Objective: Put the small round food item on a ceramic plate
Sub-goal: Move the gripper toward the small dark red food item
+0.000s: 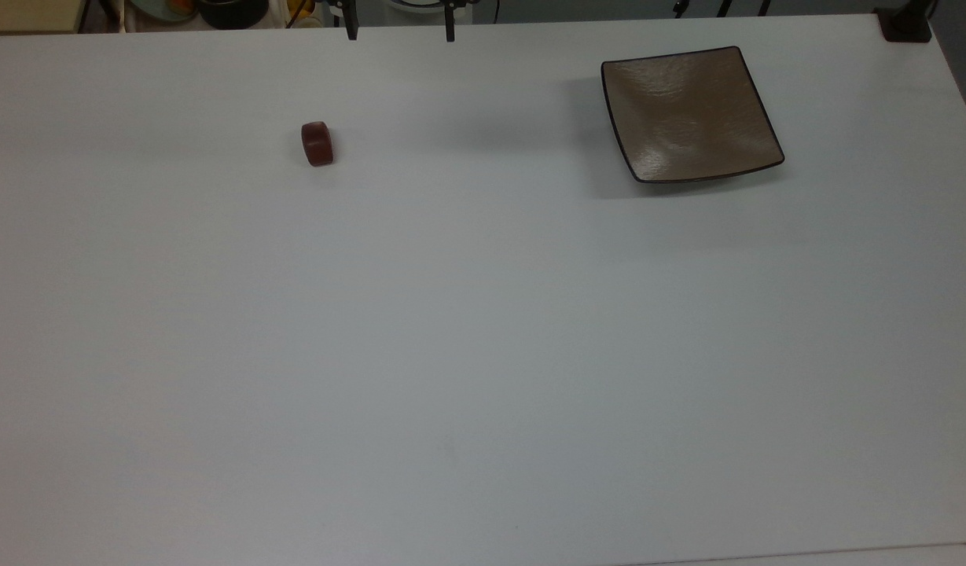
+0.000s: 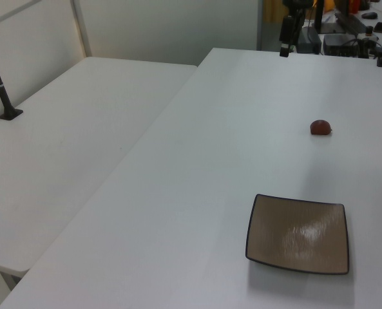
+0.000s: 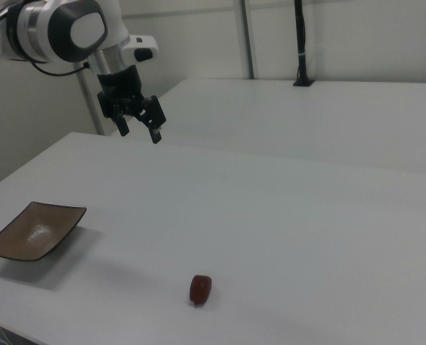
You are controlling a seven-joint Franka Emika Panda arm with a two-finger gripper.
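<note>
So my gripper [image 3: 139,128] hangs high above the far edge of the table [image 1: 483,354], fingers spread apart and grasping nothing, which suits a start: from up here I can come down on the food [image 1: 317,144] without sweeping anything aside. The food, a small dark red-brown stub, lies bare on the table on its flat side, at the top view's left and well apart from the plate [image 1: 691,114], which sits toward the top view's right, near the table's far edge. In the right view the order flips: the plate [image 3: 33,231] is at the right view's left and the food [image 3: 200,289] is nearer the camera, with my gripper above and beyond both. I judge the task not yet begun; the first step is to travel over to the food and lower around it. Lying that way it may slide when 1 finger nudges it, so I would close across its 2 flat ends. The plate's upturned corners should keep it from rolling off.
</note>
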